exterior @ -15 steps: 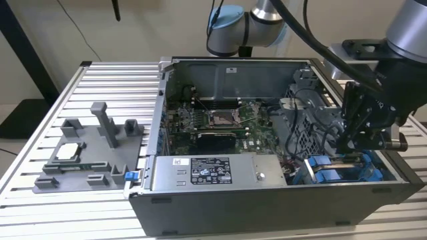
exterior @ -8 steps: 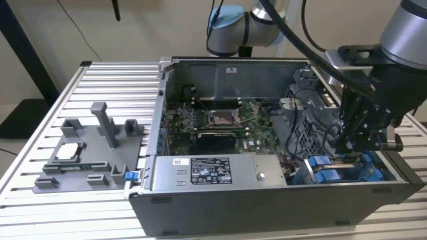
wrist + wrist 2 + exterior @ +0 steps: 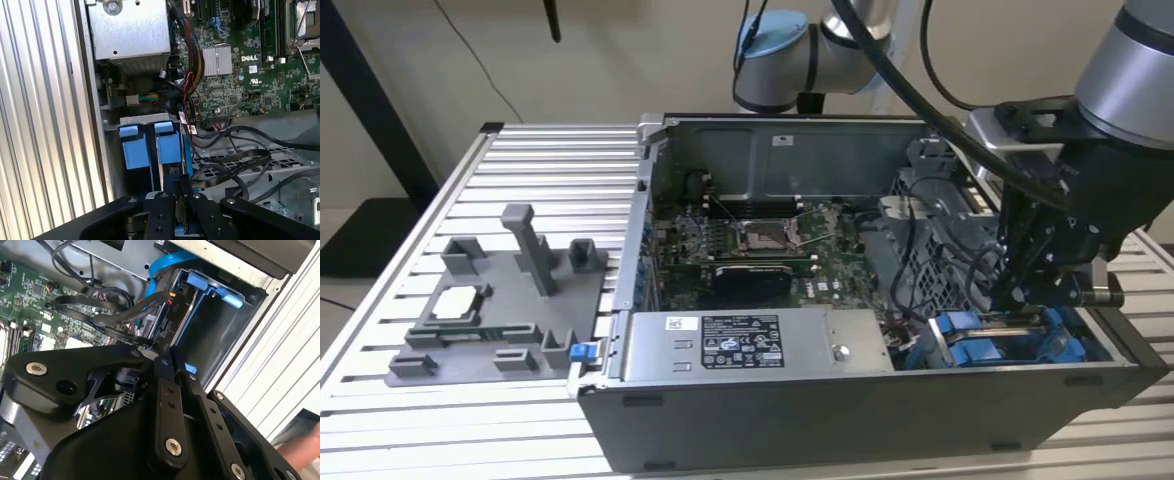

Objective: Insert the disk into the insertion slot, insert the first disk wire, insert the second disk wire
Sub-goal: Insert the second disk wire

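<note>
Scene: an open computer case (image 3: 854, 400) lay on a slatted table (image 3: 400, 430), its motherboard (image 3: 747, 240) facing up.
Gripper place: on the exterior view's clock face the gripper (image 3: 1023, 295) hung at about 4 o'clock of the case, low over the drive corner.
Gripper state: it stood closed, but whether it held anything could not be told. In the second wrist view the gripper (image 3: 167, 352) sat just beside a black wire connector (image 3: 167, 315).
Disk: the disk (image 3: 167, 147) showed by its blue carrier frame and stood in the insertion slot (image 3: 220, 335), at 4 o'clock of the case and at 3 o'clock from the power-supply box (image 3: 747, 340).
Step in hand: the disk looked already seated, so this was probably the wiring of a disk wire, though which of the two was unclear.
Next move calls for: squaring the connector to the disk's port, a straight push, and keeping clear of the black cable loops (image 3: 235, 160) and the blue cable (image 3: 162, 267) nearby.
Hidden: the arm covered the disk's metal body and its port in the exterior view.
Hard to make out: whether any wire was already plugged in.
Cut off: no part of the case ran out of the exterior view.
</note>
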{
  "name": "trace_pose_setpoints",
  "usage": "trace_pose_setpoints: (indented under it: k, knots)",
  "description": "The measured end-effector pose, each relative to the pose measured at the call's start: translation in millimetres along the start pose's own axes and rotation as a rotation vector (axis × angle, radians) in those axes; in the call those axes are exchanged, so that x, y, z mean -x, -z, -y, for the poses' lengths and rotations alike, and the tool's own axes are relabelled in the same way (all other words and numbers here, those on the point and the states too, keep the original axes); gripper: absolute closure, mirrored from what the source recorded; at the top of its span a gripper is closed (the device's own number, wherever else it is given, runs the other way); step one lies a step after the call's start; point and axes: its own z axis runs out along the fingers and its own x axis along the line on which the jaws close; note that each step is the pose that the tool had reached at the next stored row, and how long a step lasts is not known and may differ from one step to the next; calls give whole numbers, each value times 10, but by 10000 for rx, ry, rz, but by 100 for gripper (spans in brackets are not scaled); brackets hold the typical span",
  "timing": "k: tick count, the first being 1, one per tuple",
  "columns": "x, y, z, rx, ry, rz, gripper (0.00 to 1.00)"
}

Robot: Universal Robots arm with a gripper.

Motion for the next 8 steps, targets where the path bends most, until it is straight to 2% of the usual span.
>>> trace_pose_setpoints:
  k: [8]
  knots:
    - [0, 0, 0, 0, 4, 1, 100]
